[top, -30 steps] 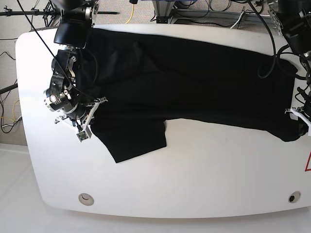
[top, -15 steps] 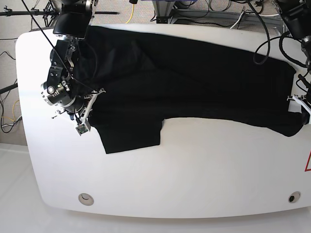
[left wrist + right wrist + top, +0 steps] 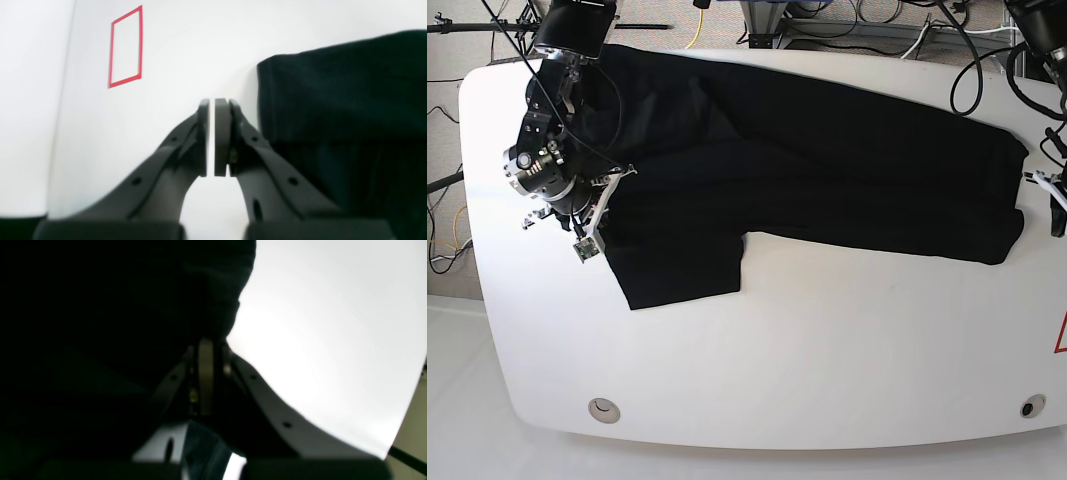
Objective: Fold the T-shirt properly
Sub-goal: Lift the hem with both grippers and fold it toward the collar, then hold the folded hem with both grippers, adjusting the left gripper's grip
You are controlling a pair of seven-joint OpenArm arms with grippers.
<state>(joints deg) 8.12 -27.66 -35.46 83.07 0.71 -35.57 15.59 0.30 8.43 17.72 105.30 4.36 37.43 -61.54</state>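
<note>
The base view looks down from high above on the whole white table (image 3: 827, 350), with cables and stands behind its far edge.

The left wrist view sits low behind the left gripper (image 3: 212, 110), very near, and faces forward along the two fingers (image 3: 203, 133) over the table (image 3: 186, 43). It sees a red tape rectangle (image 3: 125, 46) and an edge of the black T-shirt (image 3: 340, 86).

The right wrist view sits the same way behind the right gripper (image 3: 206, 350), so near that the T-shirt (image 3: 116, 306) fills its left half.

All three views share the T-shirt (image 3: 827, 160) and the table (image 3: 317, 340). In the base view the right gripper (image 3: 587, 235) is at the left side.
</note>
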